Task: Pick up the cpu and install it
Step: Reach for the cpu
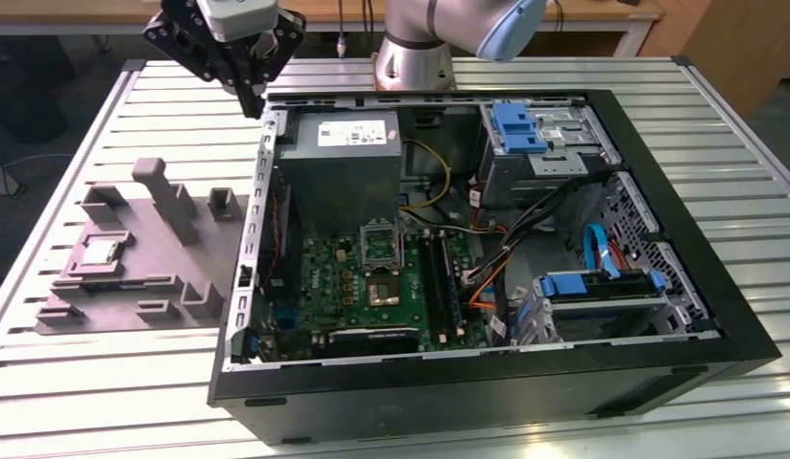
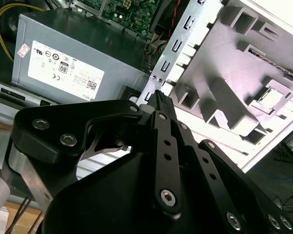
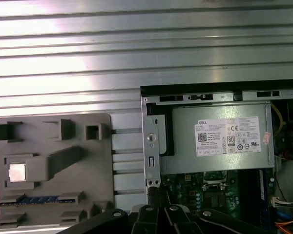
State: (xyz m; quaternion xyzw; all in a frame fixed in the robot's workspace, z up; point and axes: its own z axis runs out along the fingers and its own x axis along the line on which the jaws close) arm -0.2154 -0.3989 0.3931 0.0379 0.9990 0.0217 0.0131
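Note:
The cpu [image 1: 99, 251], a small pale silver square, lies flat in a recess of the grey moulded tray [image 1: 140, 296] at the exterior view's left, beside the open computer case. It also shows in the first wrist view as the cpu [image 3: 17, 172] and in the second wrist view as the cpu [image 2: 271, 99]. My gripper [image 1: 252, 96] hangs high over the case's back left corner, well away from the cpu, shut with nothing in it. Its black fingers [image 2: 158, 105] meet at the tip. The black socket [image 1: 380, 247] with its metal frame sits on the green motherboard.
The open black case [image 1: 701, 287] holds a grey power supply [image 1: 341, 153], blue drive brackets [image 1: 516, 126], cables and a dark glossy chip [image 1: 376, 292]. The tray carries upright grey posts [image 1: 165, 196]. Everything rests on a slatted metal table [image 1: 115, 402].

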